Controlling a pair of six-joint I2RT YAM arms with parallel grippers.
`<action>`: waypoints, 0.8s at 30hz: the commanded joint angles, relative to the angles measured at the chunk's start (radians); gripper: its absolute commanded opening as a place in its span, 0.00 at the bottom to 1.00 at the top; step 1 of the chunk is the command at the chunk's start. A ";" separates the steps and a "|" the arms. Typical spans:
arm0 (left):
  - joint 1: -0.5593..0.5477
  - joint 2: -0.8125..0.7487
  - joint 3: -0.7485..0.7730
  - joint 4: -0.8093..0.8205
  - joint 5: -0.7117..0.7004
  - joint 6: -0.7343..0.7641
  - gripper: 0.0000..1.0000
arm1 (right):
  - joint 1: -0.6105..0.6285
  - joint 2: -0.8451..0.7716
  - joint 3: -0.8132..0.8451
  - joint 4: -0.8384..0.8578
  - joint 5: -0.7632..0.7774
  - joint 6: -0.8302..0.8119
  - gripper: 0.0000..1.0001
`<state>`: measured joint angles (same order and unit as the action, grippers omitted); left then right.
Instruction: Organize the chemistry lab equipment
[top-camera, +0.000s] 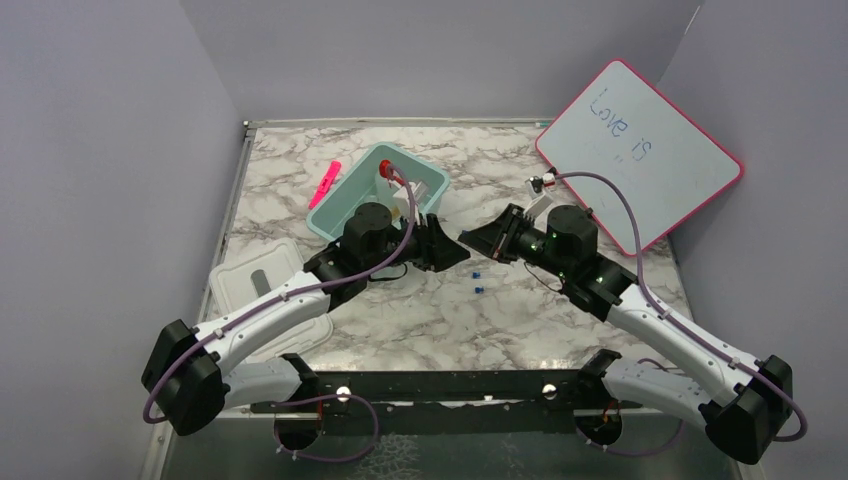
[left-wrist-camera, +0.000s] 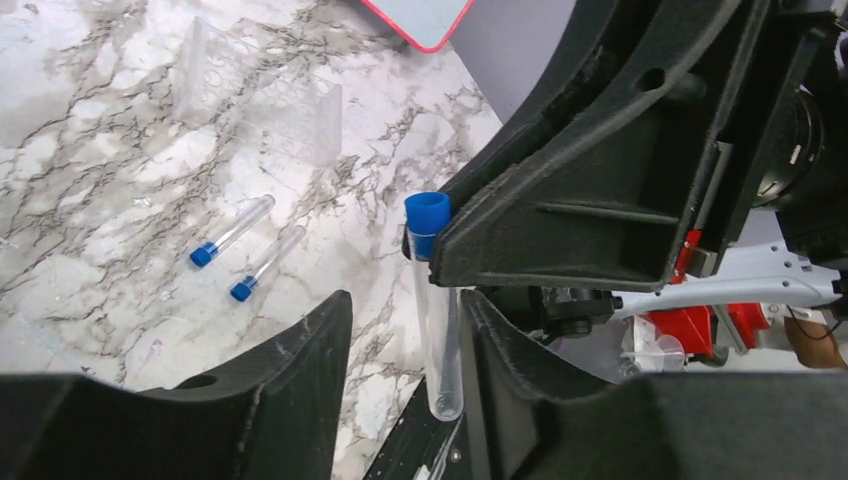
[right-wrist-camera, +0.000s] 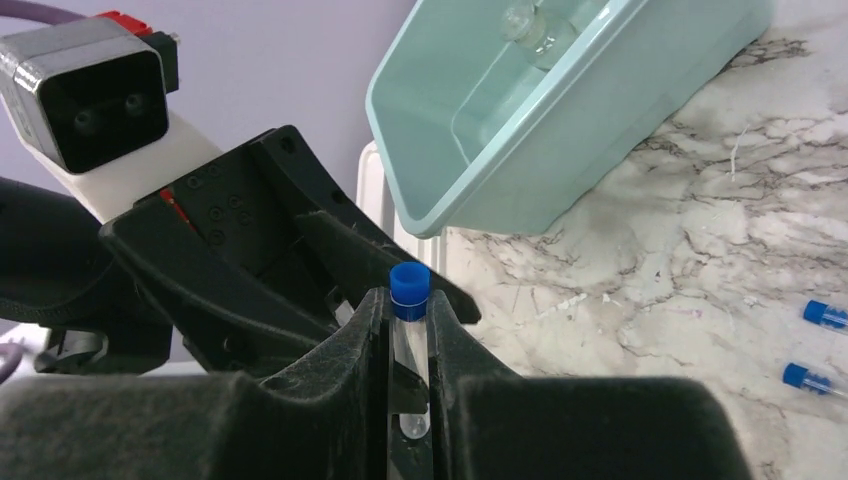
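Note:
A clear test tube (right-wrist-camera: 409, 345) with a blue cap (right-wrist-camera: 409, 283) is pinched upright between the fingers of my right gripper (right-wrist-camera: 410, 315), which is shut on it above the table's middle. My left gripper (left-wrist-camera: 405, 340) faces it, jaws open around the same tube (left-wrist-camera: 437, 330). The tube rests against the left gripper's right finger, with a gap to the other finger. Two more blue-capped tubes (left-wrist-camera: 232, 230) (left-wrist-camera: 268, 263) lie on the marble. The red-bulbed dropper (top-camera: 385, 167) and a small glass vessel (right-wrist-camera: 530, 25) sit in the teal bin (top-camera: 345, 205).
A clear plastic rack (left-wrist-camera: 260, 100) lies on the marble beyond the loose tubes. The pink marker (top-camera: 326, 183) lies left of the bin. The pink-framed whiteboard (top-camera: 640, 150) leans at the back right. A white lid (top-camera: 262, 275) lies at the left.

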<state>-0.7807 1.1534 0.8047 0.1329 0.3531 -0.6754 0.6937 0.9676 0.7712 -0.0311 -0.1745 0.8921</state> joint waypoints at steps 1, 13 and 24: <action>-0.008 0.011 0.010 0.036 -0.018 -0.005 0.42 | -0.002 -0.012 -0.003 0.086 -0.048 0.027 0.11; -0.015 -0.014 0.074 -0.046 0.104 0.274 0.09 | -0.002 -0.022 0.095 -0.068 -0.054 -0.055 0.26; -0.014 -0.067 0.222 -0.254 0.222 0.553 0.09 | -0.002 0.029 0.328 -0.370 -0.151 -0.195 0.47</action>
<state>-0.7921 1.1122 0.9627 -0.0364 0.4995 -0.2604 0.6918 0.9665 1.0241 -0.2680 -0.2390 0.7769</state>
